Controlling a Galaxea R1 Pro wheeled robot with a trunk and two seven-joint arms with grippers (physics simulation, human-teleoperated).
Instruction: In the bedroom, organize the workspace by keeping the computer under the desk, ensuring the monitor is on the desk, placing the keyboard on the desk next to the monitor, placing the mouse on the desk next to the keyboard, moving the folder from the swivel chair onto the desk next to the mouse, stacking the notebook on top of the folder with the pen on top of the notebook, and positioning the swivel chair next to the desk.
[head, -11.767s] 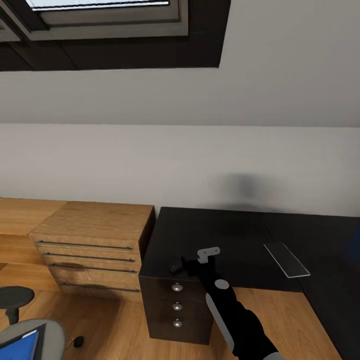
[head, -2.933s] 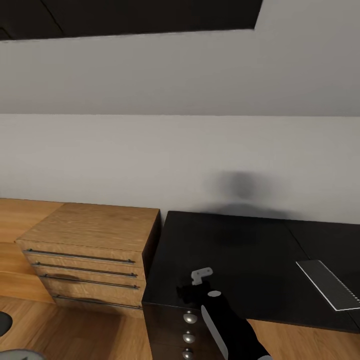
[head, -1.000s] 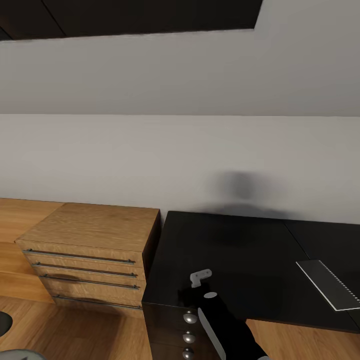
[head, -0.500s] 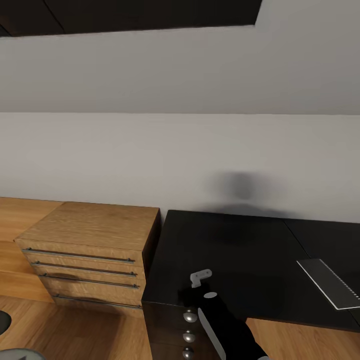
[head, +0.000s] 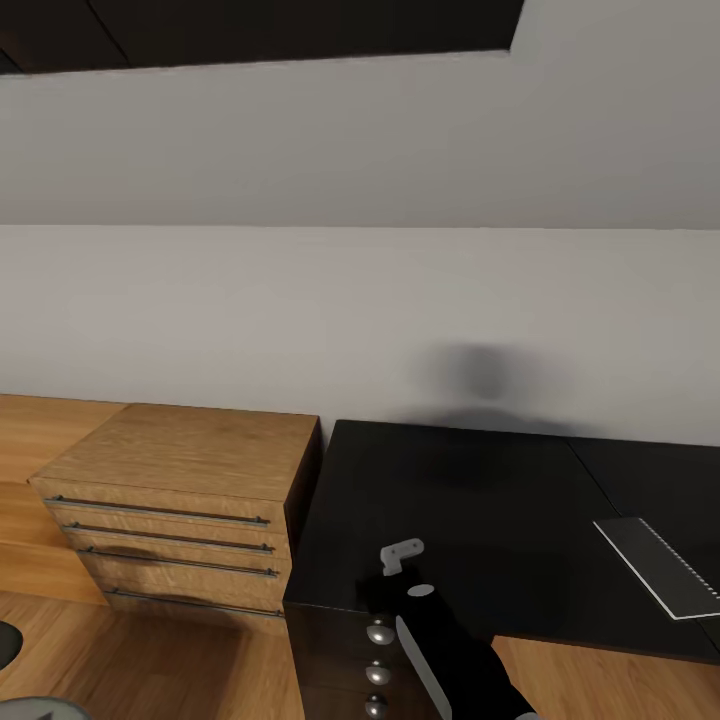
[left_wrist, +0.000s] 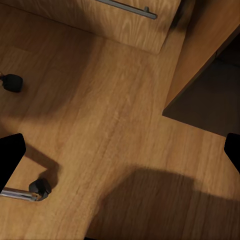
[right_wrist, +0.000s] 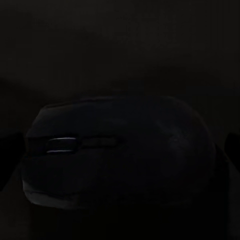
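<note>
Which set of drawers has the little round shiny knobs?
The black drawer unit under the desk, by the right arm. Its knobs are round and silver; the wooden dresser beside it has long bar handles.

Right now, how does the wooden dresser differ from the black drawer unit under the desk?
The dresser is light wood with long bar handles; the drawer unit is black with round silver knobs. The dresser stands alone; the unit sits under the desk's top. They stand side by side against the wall.
</note>
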